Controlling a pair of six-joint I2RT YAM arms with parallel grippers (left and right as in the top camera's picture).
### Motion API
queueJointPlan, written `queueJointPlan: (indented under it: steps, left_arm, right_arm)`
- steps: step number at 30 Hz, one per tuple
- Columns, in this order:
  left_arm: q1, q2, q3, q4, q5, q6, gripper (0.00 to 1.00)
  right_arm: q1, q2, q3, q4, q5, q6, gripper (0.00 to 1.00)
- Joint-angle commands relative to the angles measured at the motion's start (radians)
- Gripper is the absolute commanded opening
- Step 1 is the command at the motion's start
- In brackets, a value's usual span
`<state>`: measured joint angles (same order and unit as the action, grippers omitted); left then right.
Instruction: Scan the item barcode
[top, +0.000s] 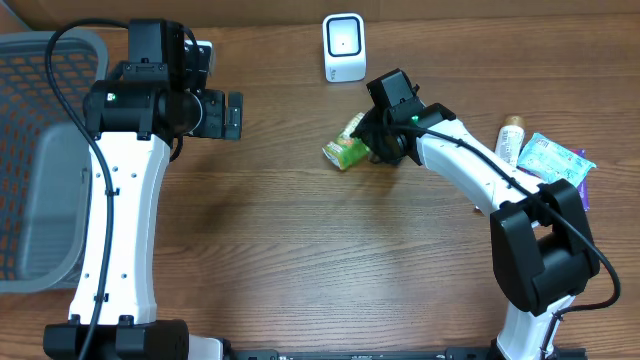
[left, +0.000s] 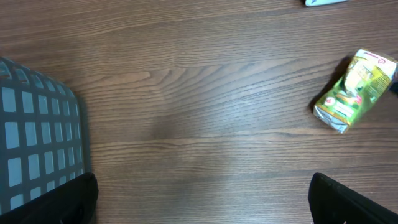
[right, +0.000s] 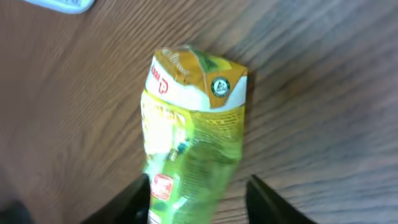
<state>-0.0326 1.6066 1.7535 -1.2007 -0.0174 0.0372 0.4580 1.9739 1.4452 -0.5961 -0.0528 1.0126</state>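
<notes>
basket (top: 45, 190): far left | bottle (top: 511, 140), blue packet (top: 553, 160): right edge

The left white-and-black robot arm (top: 120, 220) rises from the near edge of the brown wooden table (top: 300, 260) toward its far left corner. Its black two-finger left gripper (top: 233, 115) points mostly down, jaws spread wide. The right white-and-black arm (top: 470, 170) stretches from the near right corner toward the far edge, wrist tipped down, and the black right gripper (top: 372, 142) has its fingers (right: 267, 199) parted partway.

**A:** where was everything on the table (top: 300, 260) again?

**B:** carton (top: 346, 150) sat about mid-table, scanner (top: 344, 47) behind it by the far edge. basket (top: 40, 70) was way off at the left end, bottle (top: 511, 138) and packet (top: 556, 162) side by side on the right.
</notes>
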Motion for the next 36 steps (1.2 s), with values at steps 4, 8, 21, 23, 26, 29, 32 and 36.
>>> queueJointPlan:
  steps: [4, 8, 21, 23, 26, 29, 32, 36]
  left_arm:
    - [-0.007, -0.003, 0.018, 0.001, 0.01, 0.023, 1.0]
    - [-0.007, -0.003, 0.018, 0.001, 0.01, 0.023, 1.0]
    - [-0.007, -0.003, 0.018, 0.001, 0.01, 0.023, 1.0]
    - [-0.007, -0.003, 0.018, 0.001, 0.01, 0.023, 1.0]
    - [-0.007, -0.003, 0.018, 0.001, 0.01, 0.023, 1.0]
    - [-0.007, -0.003, 0.018, 0.001, 0.01, 0.023, 0.99]
    - [-0.007, -0.003, 0.018, 0.001, 0.01, 0.023, 1.0]
    - [-0.007, -0.003, 0.018, 0.001, 0.01, 0.023, 1.0]
  right_arm:
    - [-0.07, -0.027, 0.105, -0.074, -0.089, -0.472, 0.75]
    - [-0.111, -0.027, 0.142, -0.101, -0.137, -0.545, 0.86]
    - [0.048, 0.142, 0.125, -0.06, -0.176, -0.016, 0.99]
    - [0.053, 0.162, 0.125, -0.056, -0.159, -0.01, 0.99]
    - [0.052, 0.177, 0.125, -0.052, -0.157, -0.01, 0.97]
    - [0.052, 0.189, 0.125, -0.045, -0.131, -0.01, 0.92]
    - [0.052, 0.189, 0.125, -0.049, -0.066, -0.031, 0.86]
    - [0.053, 0.189, 0.125, -0.054, -0.034, -0.071, 0.68]
